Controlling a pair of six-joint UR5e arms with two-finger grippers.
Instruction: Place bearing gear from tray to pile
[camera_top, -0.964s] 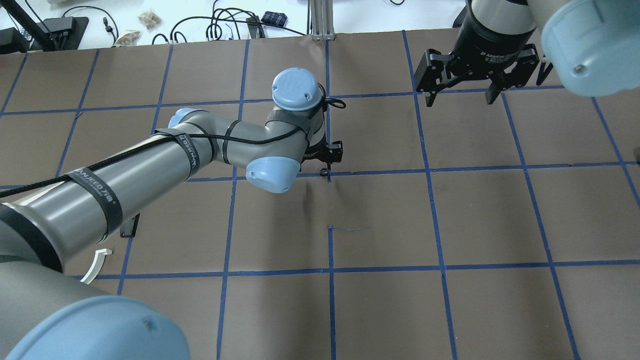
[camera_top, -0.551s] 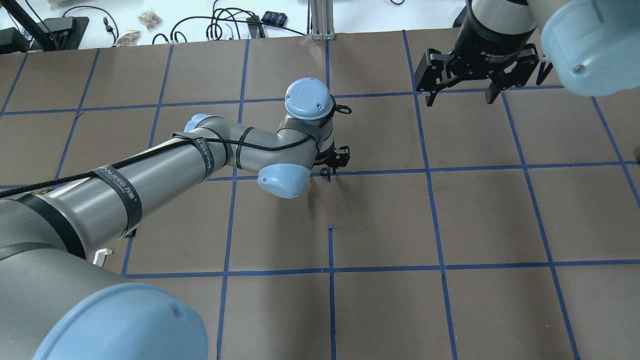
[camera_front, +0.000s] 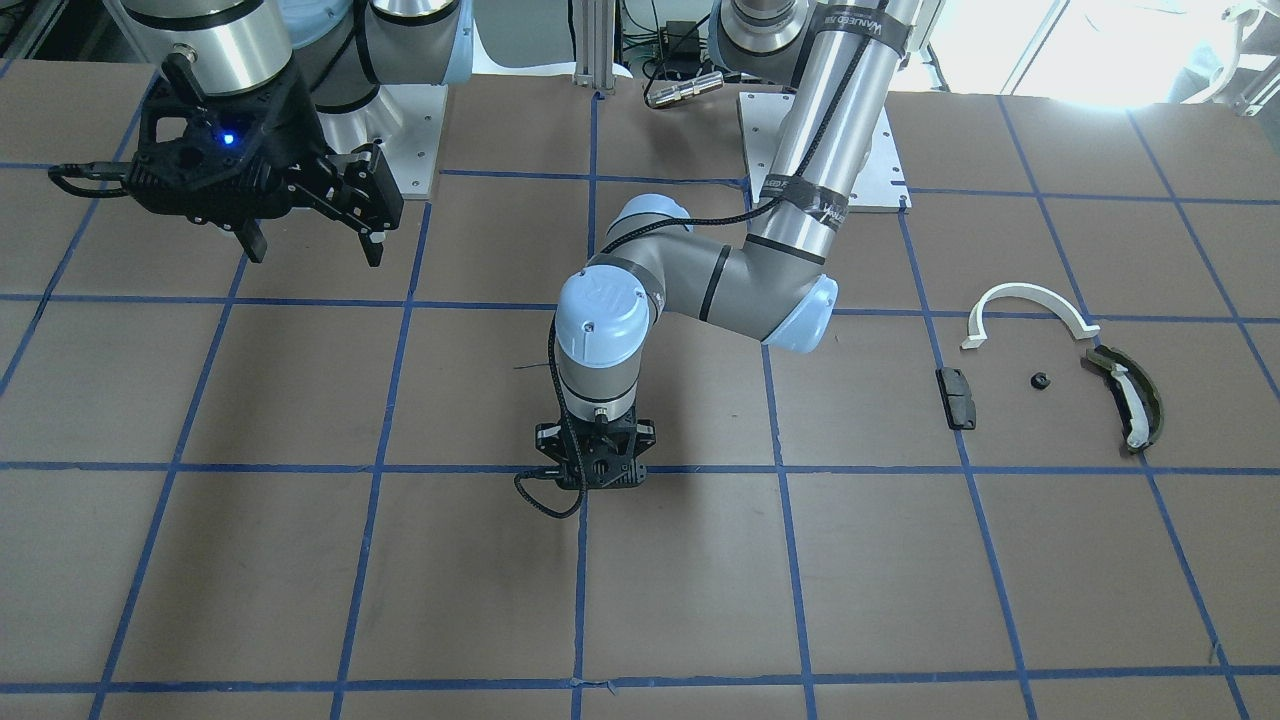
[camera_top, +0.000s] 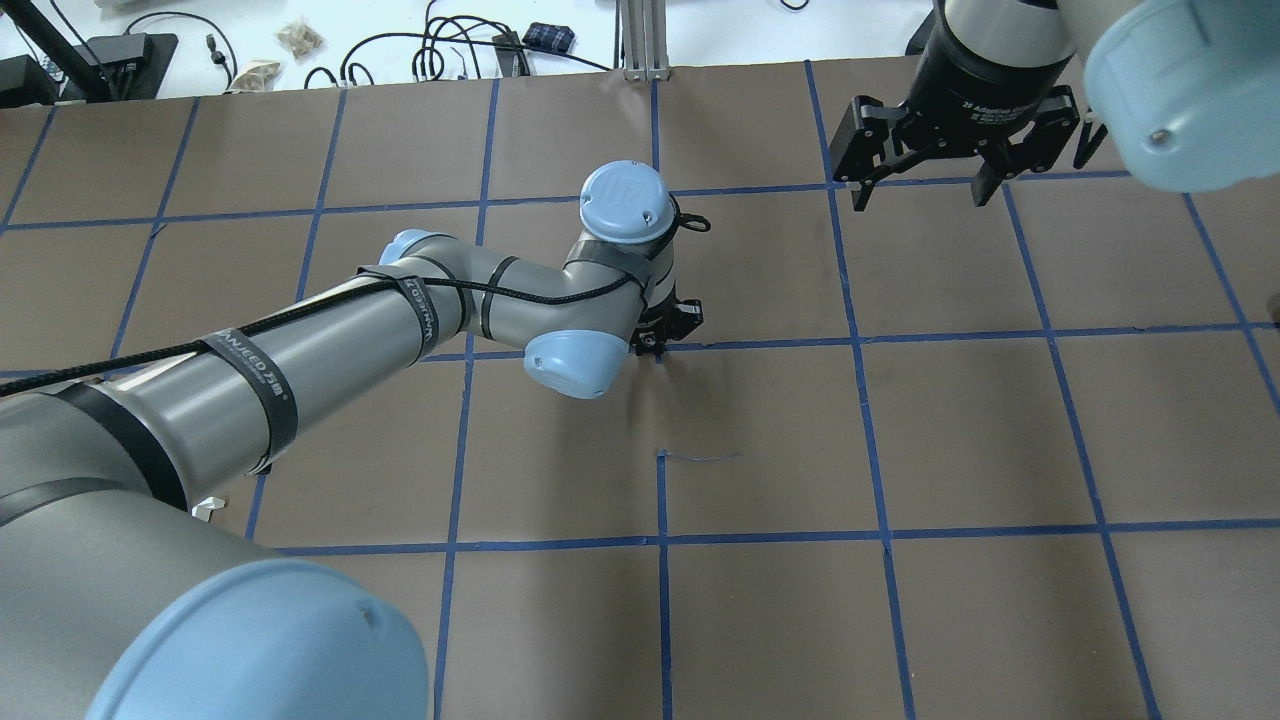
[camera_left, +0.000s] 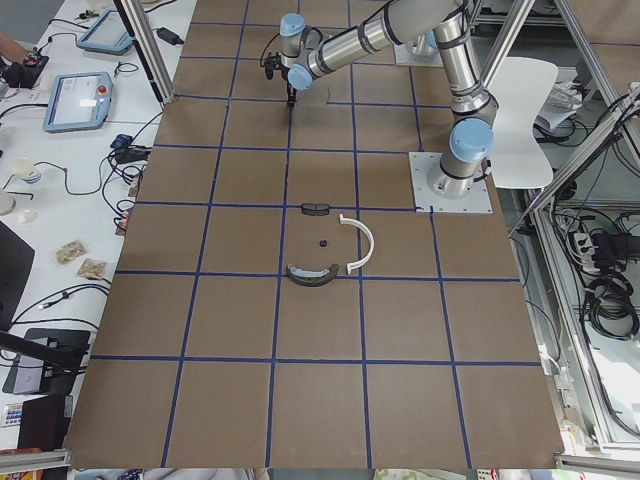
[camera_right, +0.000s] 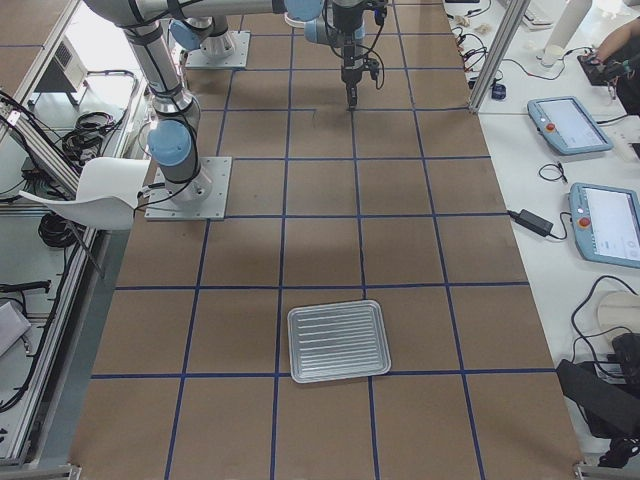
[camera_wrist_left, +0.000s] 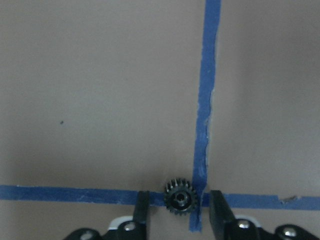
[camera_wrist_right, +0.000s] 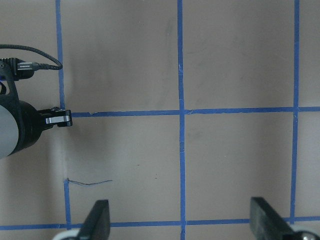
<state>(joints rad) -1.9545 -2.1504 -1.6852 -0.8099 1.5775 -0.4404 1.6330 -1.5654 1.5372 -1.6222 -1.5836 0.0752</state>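
The bearing gear (camera_wrist_left: 180, 199) lies flat on the worktop (camera_wrist_left: 100, 100) at a blue tape (camera_wrist_left: 207, 75) crossing. The left gripper (camera_wrist_left: 180, 205) straddles it, partly open, with a narrow gap on each side. The right gripper (camera_wrist_right: 181, 220) hangs wide open and empty, well apart.

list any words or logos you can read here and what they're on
"WANJEED", then blurred characters: black strap on the left arm.
"UR" logo: blue joint cap.
"2F Adaptive", rest too small: right tool, on its body.
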